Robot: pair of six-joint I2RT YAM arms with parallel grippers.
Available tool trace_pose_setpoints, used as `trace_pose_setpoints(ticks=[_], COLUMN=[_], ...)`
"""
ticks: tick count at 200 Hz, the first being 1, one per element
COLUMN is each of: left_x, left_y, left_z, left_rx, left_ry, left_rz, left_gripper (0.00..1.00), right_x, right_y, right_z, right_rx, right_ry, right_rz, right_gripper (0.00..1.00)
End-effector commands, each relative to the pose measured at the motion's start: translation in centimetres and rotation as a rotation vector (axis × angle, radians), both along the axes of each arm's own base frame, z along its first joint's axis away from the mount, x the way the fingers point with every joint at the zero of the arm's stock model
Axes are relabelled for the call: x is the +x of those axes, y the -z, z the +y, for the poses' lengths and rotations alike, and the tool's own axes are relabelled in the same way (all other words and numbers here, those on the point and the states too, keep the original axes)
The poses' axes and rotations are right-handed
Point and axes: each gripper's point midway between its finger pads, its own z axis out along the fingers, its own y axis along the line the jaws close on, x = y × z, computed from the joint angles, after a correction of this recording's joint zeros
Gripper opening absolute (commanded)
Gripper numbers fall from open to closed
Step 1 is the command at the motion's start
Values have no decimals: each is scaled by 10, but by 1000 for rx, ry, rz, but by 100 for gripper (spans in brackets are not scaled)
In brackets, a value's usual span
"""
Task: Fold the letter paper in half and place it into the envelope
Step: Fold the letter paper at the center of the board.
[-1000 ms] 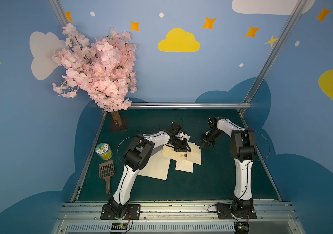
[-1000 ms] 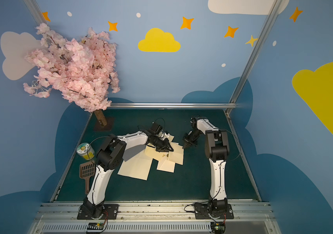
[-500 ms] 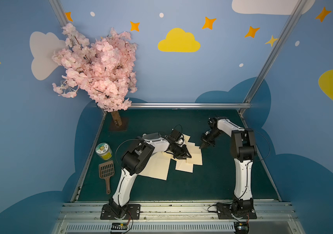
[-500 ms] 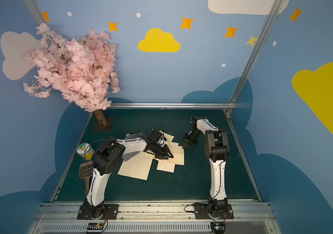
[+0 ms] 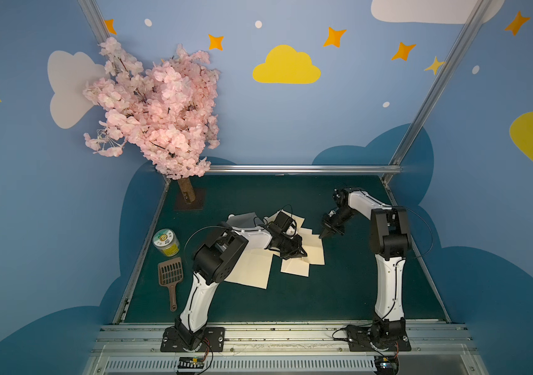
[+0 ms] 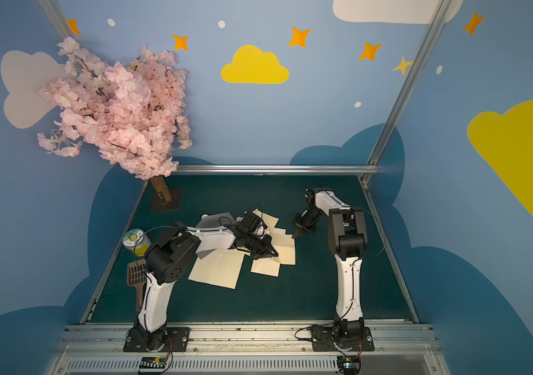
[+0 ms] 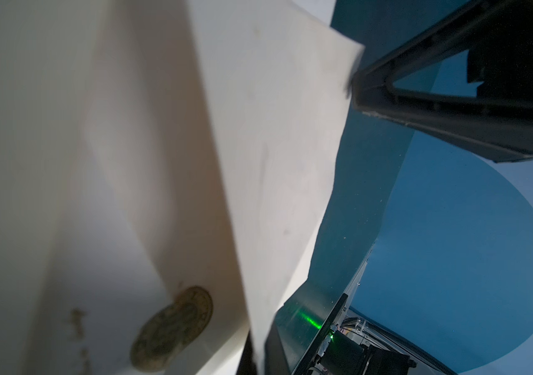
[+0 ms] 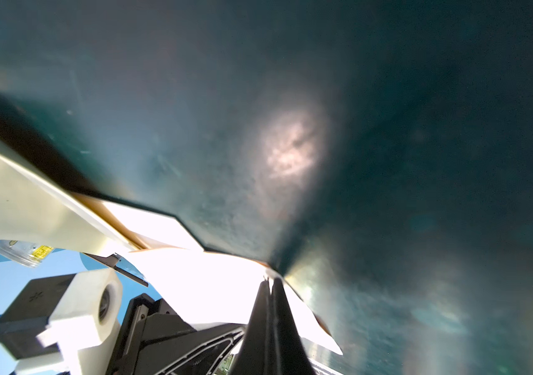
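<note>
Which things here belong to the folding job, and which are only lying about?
For the job: cream paper sheets, envelope with round seal, left pincer, right pincer.
Lying about: jar, brown scoop, blossom tree.

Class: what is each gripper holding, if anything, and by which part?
The left gripper appears to pinch a cream paper sheet by its corner. The right gripper is shut at a paper corner; pinching or pressing cannot be told.

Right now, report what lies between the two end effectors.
Cream paper spans the stretch between the left end effector and right end effector; both top views show it.
</note>
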Motion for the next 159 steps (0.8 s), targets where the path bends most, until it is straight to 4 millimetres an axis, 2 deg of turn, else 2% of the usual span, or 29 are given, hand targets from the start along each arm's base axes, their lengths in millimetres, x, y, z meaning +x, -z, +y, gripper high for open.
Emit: trace_pose_setpoints(ticks=[1,18,40,55,121,159], left_x=[8,9,13,17,53,76], left_y=[-16,-19,-21,-24,-32,-26], left_z=[-4,-5,-6,-8,-7,-2], left_rx=[-21,-18,-7,-7,-18,-17], left_ry=[0,8,24,31,12,1], left_rz=[-48,-60,-77,-92,-125,-126], left_gripper=[3,5,27,33,33,33], right_x=[-14,-14,-15,-16,-14,-14], right_y=[18,17,16,16,15,14], right_z=[-4,-4,-3,-3,-2,-1], right_rx=[-50,-48,-45,-43,-33,-28], right_ry=[-24,-27,-31,-34,-35,-35], right_rz=[38,36,34,31,25,25], right_gripper=[0,0,0,0,0,0])
